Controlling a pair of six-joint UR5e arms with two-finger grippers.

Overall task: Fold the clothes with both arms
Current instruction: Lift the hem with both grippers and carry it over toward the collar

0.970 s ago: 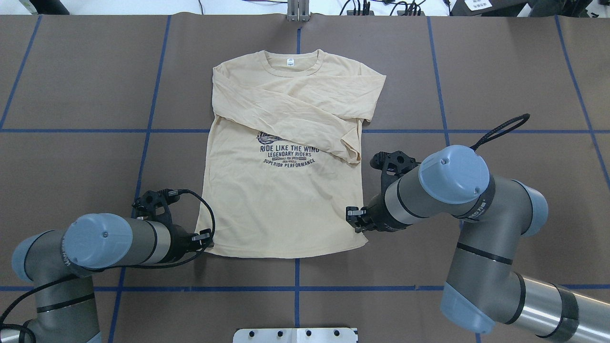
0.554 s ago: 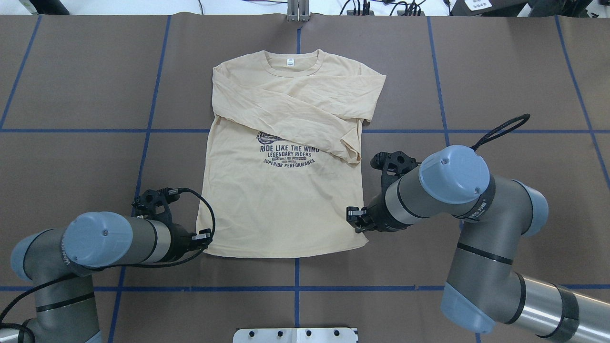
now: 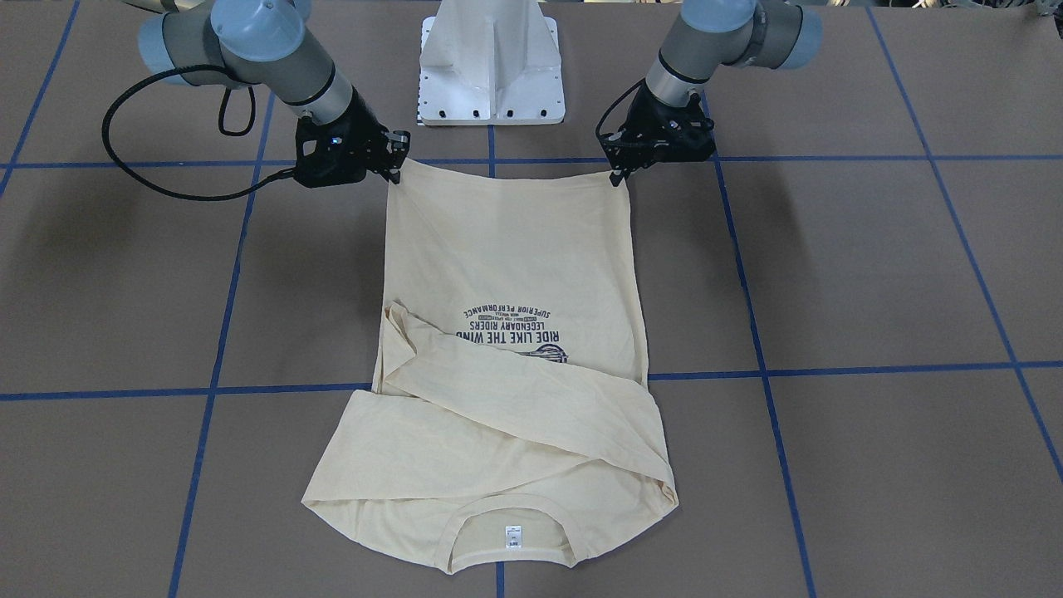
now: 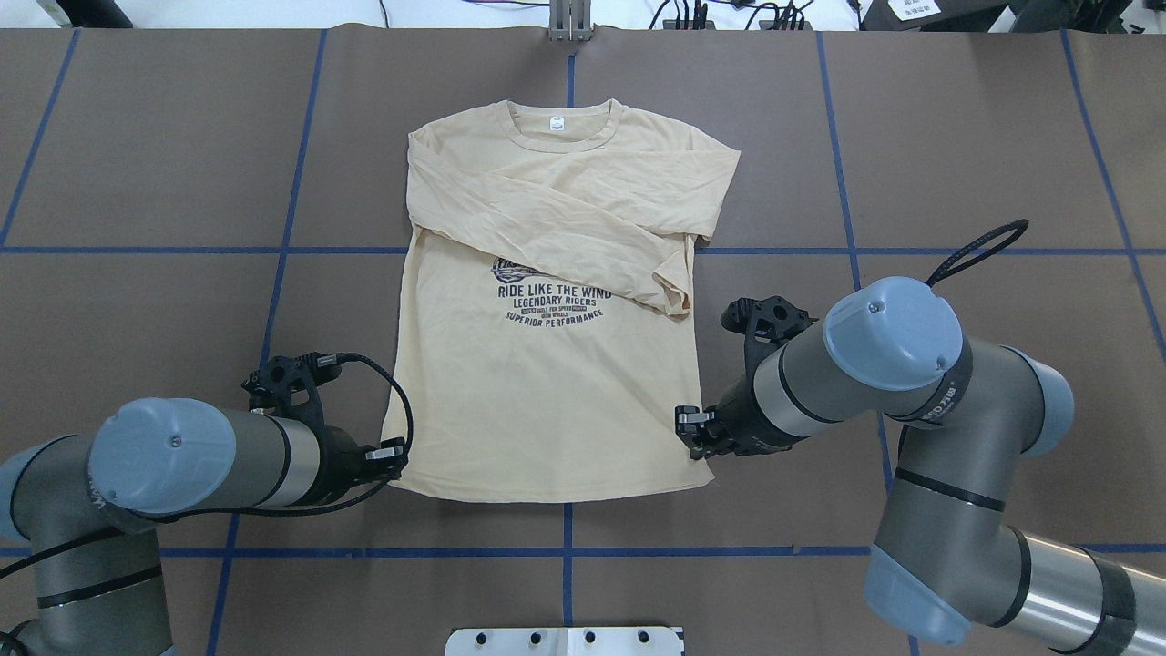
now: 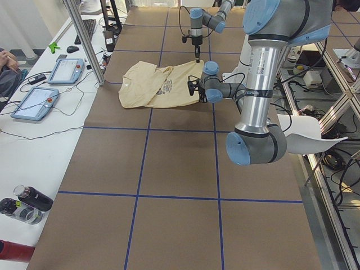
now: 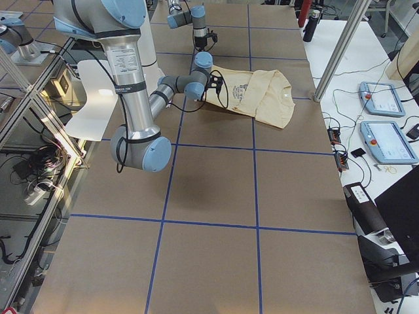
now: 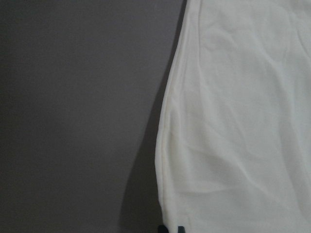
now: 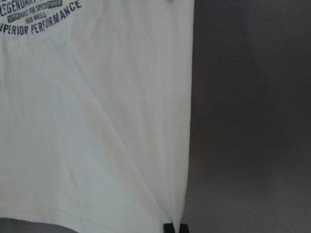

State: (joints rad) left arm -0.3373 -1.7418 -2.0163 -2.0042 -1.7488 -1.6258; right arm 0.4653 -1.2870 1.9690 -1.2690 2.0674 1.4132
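Observation:
The pale cream-yellow T-shirt (image 4: pixel 547 401) lies flat on the brown table cover, print up, with both long sleeves crossed over the chest and the collar with its white neck tag (image 4: pixel 554 119) at the far end. My left gripper (image 4: pixel 393 460) is shut on the hem's left corner. My right gripper (image 4: pixel 697 437) is shut on the hem's right corner. In the front-facing view the hem runs taut between the right gripper (image 3: pixel 397 170) and the left gripper (image 3: pixel 616 174). Each wrist view shows fingertips close together at the T-shirt's (image 7: pixel 233 121) (image 8: pixel 97 121) bottom corner.
The brown table cover (image 4: pixel 956 137) carries blue tape grid lines. The white pedestal base (image 3: pixel 492 66) stands at the robot's edge of the table. Tablets (image 5: pixel 66 70) and bottles (image 5: pixel 25 202) lie on a side bench past the table's far edge, where part of a person (image 5: pixel 7 62) shows.
The left arm has risen a little, and the right arm has barely moved. The hem has barely shifted, lifting a little at its left corner.

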